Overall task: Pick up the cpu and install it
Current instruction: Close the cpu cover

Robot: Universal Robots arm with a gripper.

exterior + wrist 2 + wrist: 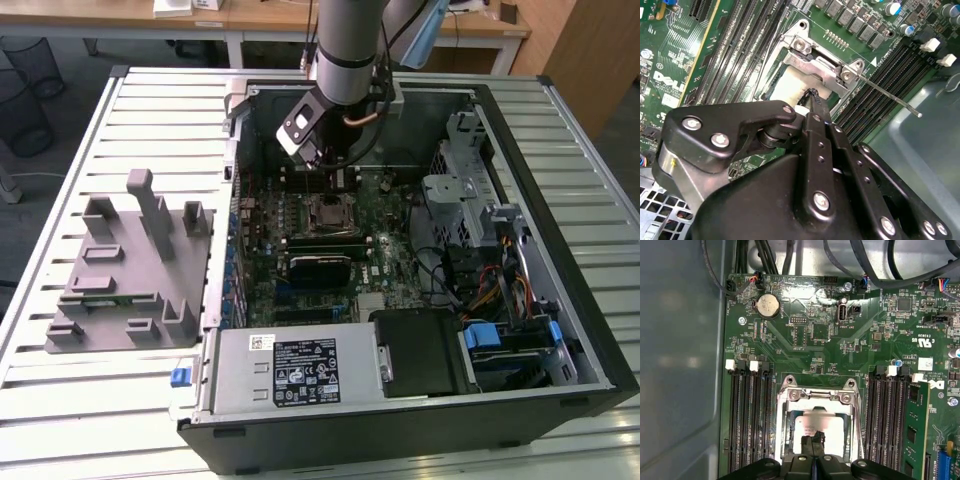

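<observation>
The cpu (821, 426) is a silvery-white square lying flat inside the motherboard socket, framed by the socket's metal frame (790, 396). In the second wrist view the cpu (787, 85) shows as a pale patch under the frame (816, 64). My gripper (813, 438) is directly over it, its two thin black fingertips pressed together with no gap. The tips (813, 96) are at the cpu's top face; I cannot tell whether they touch it. In the exterior view my arm (345, 60) reaches down into the open computer case above the socket (331, 213).
The socket's thin lever (890, 97) sticks out sideways over the memory slots (890, 70). Memory slots (747, 415) flank the socket on both sides. Case walls (560, 200), cables and a drive cage (470, 170) stand around the board. A grey fixture (130, 270) lies beside the case.
</observation>
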